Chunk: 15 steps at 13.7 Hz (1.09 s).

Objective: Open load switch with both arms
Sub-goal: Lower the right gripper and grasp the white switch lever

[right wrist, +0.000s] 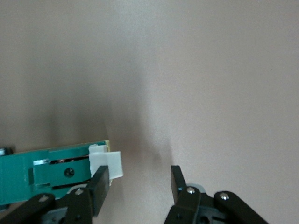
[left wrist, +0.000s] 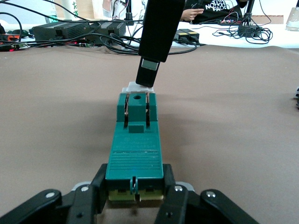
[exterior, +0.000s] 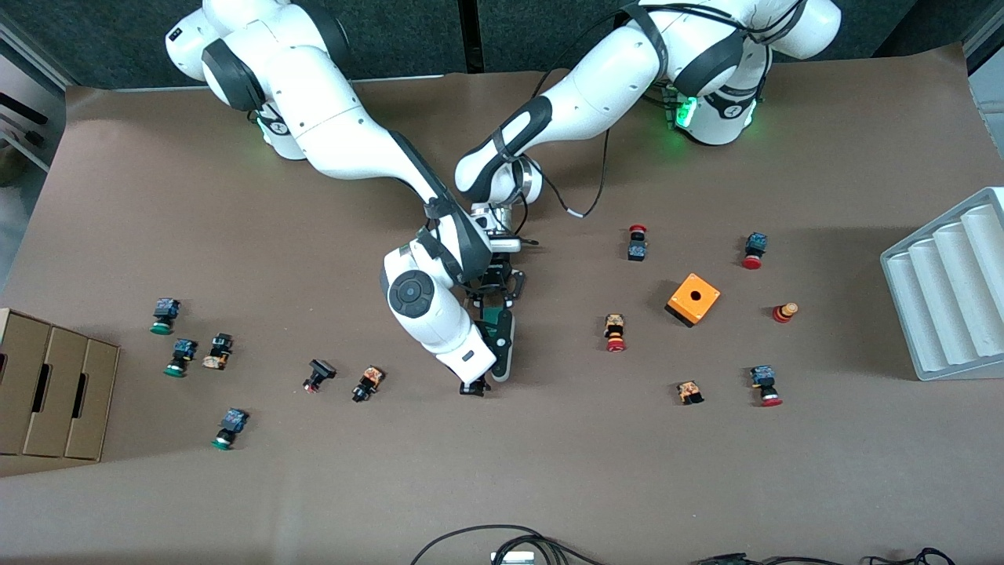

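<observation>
On the brown paper-covered table (exterior: 235, 486), the slim dark-green rectangular load switch (left wrist: 135, 151) lies near the middle, among scattered small push-buttons. The left gripper (left wrist: 135, 198) is clenched on the switch's end farther from the front camera. At the nearer end, the right gripper (right wrist: 140, 184) stands spread, one finger (right wrist: 100, 184) touching the small white sliding tab (right wrist: 106, 163).

Robotics laboratory bench. Two white arms (exterior: 337, 133) were mounted along one edge of a table (exterior: 823, 486) covered in brown paper. Push-buttons (exterior: 165, 315) lay scattered in sorted groups, with a cardboard organiser (exterior: 55, 396) and a grey ridged tray (exterior: 953, 282) at the ends. Cables and power adapters (left wrist: 70, 30) crowded an adjoining desk.
</observation>
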Motion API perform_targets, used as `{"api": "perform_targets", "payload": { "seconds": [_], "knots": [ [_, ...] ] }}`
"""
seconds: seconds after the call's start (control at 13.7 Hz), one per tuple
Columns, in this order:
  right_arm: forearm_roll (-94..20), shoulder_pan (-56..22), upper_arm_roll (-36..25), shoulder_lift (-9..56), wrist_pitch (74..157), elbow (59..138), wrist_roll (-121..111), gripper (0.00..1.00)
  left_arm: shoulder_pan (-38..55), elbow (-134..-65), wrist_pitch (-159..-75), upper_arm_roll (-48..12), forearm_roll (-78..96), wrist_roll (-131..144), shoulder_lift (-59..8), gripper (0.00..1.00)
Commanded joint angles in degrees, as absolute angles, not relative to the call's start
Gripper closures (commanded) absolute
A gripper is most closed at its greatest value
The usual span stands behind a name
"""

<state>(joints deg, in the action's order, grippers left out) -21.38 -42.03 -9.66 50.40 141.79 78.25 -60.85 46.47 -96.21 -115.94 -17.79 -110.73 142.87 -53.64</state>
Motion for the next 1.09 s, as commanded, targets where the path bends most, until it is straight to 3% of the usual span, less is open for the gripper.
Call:
{"api": "perform_targets", "payload": {
  "seconds": [0.0, 0.36, 1.02],
  "knots": [
    [-24.3, -42.8, -10.5, 50.6, 142.5, 78.7, -61.4, 0.38, 47.5, -96.5, -115.1, -17.2, -111.7, 144.4, -54.3, 0.71],
    [-25.9, -42.9, -10.5, 50.7, 142.6, 78.8, -61.4, 0.4, 47.5, -96.5, -115.1, -17.2, -111.7, 144.4, -54.3, 0.6],
    [-26.4, -43.0, -10.2, 50.8, 142.6, 79.5, -59.4, 0.43, 47.5, -96.4, -115.1, -17.2, -111.7, 144.3, -54.3, 0.53]
  ]
}}
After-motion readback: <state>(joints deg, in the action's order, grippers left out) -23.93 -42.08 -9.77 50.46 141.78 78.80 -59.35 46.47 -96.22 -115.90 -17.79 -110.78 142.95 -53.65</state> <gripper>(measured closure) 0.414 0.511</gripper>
